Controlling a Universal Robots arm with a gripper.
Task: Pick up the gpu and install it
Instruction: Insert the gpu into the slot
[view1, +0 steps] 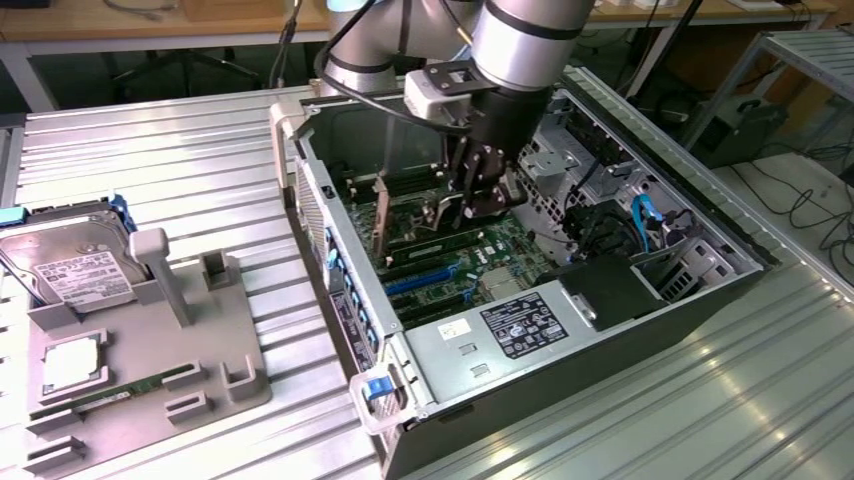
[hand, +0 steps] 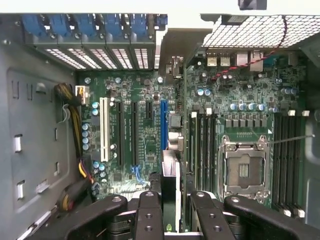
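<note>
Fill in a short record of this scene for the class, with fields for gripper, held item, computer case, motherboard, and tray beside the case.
gripper: inside the open computer case, closed on the gpu
gpu: held edge-on between the gripper fingers, above the motherboard
computer case: lying on its side, side panel off
motherboard: exposed, blue slot near the gpu
tray: grey, toward the exterior view's left, holding a hard drive and a memory stick

The gpu (hand: 170, 192) stands edge-on between the fingers (hand: 150, 212) inside the computer case (view1: 350, 262), over the motherboard (hand: 145, 130). Past the fingertips lie the expansion slots (hand: 135, 132); the processor socket (hand: 244, 170) sits beside them.
</note>
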